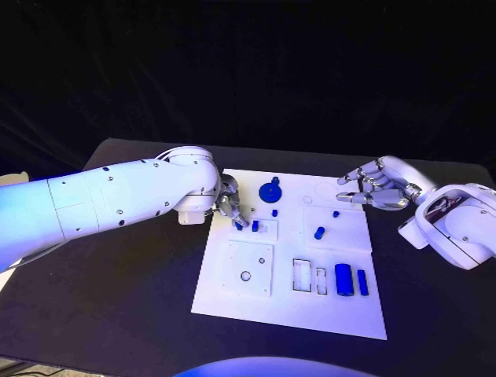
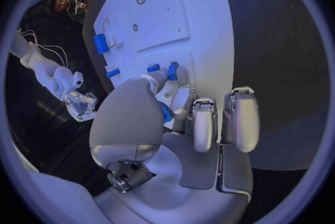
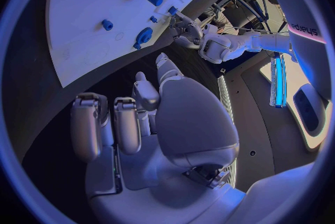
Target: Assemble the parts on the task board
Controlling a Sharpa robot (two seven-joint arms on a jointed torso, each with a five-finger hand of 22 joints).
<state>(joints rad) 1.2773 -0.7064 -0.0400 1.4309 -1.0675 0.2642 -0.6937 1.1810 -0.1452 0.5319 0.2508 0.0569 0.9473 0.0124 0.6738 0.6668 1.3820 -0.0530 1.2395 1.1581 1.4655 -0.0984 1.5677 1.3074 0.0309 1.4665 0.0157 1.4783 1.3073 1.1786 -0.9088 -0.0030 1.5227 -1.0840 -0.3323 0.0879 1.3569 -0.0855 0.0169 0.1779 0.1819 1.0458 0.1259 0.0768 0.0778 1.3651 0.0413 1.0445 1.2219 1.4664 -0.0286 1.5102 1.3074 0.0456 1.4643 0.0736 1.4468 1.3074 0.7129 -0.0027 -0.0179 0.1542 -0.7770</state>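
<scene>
My left hand is at the left edge of the white board, at about ten o'clock from the board's middle. Its fingertips press around a small blue piece that sits at a slot there. In my left wrist view this piece is pinched between the thumb and one finger, and the other fingers stay bent over the board's edge and the black table. A second small blue piece lies on the board just beside it.

My right hand is at the right upper corner of the board, at about two o'clock. Its fingers are bent inward and I see nothing inside them. In my right wrist view the fingers are above the dark table, near the board's edge but not touching it.

On the board, a round blue wheel stands at twelve o'clock, close to my left hand. A small blue peg is just below it. A short blue cylinder lies near the middle, toward one o'clock, and a tiny blue piece is a little above it. At about four o'clock a thick blue cylinder lies beside a thin blue bar; they are near but apart. To the left of them are two empty rectangular slots.
</scene>
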